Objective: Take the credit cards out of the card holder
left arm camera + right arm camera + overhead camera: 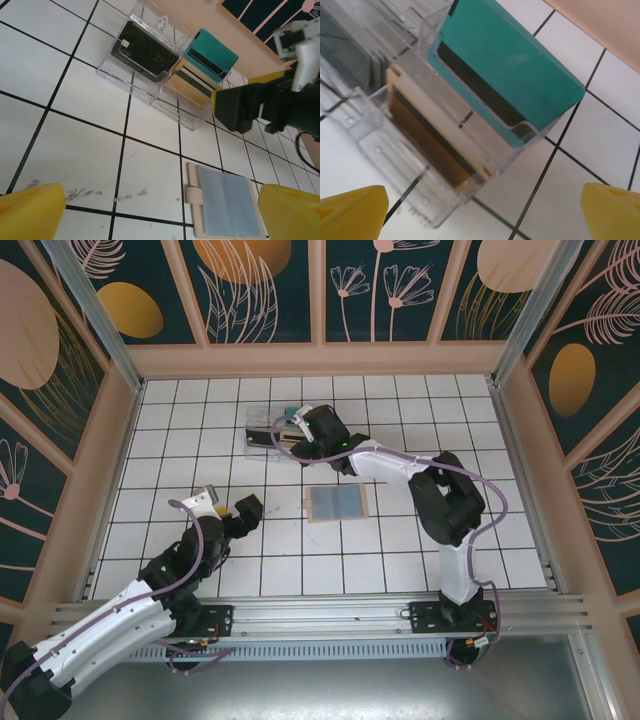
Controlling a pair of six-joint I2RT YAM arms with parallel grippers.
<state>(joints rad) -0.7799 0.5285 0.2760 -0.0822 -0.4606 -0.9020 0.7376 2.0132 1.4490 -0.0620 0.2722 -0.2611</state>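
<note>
Right wrist, spread right hand (482, 214) facing teal card (510, 75), tan-gold card (436, 146) alongside

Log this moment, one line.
teal card, black card, gold card: in clear tray | card holder: open | right gripper: open over tray | left gripper: open

A clear plastic tray (258, 430) with several compartments sits in the upper middle of the white tiled surface (330, 570). Grey scuff marks (85, 191) smudge one tile at the lower left of the left wrist view. Dark teal wall panels (265, 290) with pale flower outlines and orange ovals close in the surface, and a metal rail (330, 615) runs along the bottom edge.
</note>
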